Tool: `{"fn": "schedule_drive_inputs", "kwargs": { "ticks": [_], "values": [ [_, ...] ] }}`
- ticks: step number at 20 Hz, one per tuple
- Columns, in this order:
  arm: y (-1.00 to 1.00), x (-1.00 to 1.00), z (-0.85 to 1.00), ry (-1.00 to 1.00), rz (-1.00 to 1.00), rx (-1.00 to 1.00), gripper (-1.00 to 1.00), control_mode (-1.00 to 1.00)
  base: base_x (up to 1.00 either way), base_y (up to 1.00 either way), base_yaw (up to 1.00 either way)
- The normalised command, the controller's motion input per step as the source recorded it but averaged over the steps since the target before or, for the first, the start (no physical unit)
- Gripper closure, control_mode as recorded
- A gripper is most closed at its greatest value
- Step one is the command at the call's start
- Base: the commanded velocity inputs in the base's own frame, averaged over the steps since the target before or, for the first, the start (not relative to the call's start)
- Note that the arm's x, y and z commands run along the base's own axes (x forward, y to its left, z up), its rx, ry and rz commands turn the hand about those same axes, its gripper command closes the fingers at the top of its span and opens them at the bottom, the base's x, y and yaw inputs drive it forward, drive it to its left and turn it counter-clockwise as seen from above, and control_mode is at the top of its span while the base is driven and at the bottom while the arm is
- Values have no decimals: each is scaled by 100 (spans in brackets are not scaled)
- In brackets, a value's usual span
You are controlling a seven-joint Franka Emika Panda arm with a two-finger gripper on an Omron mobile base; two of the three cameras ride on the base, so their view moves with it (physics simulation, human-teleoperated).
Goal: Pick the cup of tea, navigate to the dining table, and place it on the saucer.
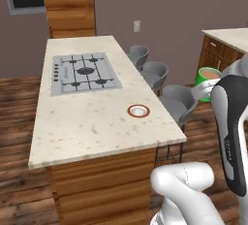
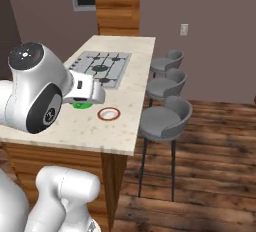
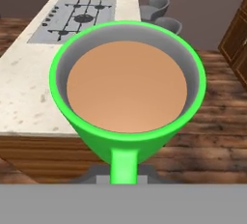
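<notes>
The bright green cup of tea (image 3: 126,85) hangs in the air, upright and full of brown liquid, its handle toward the hand. My gripper (image 1: 207,88) is shut on it, and the fingers show at the bottom of the hand view. In the left base view the cup of tea (image 1: 209,75) shows right of the dining table (image 1: 82,127), above the stools. From the right base view only a green sliver of it (image 2: 81,105) peeks under the hand (image 2: 86,92). The saucer (image 1: 138,111), white with a red-brown rim, lies bare near the table's right edge; the saucer (image 2: 109,114) sits well ahead of the hand.
A grey gas cooktop (image 1: 85,72) takes the far half of the table. Three grey stools (image 2: 165,118) line its right side over the wood floor. A wall counter with wooden cabinets (image 1: 227,42) stands at the far right.
</notes>
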Motion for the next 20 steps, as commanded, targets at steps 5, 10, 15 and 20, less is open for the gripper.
{"fn": "schedule_drive_inputs", "kwargs": {
  "ticks": [5,10,15,20],
  "values": [
    [0,0,0,0,0,0,100,100,51,27,1],
    [0,0,0,0,0,0,100,100,100,27,-4],
    [0,0,0,0,0,0,100,100,35,4,-1],
    [0,0,0,0,0,0,100,100,0,0,0]
  ]
}}
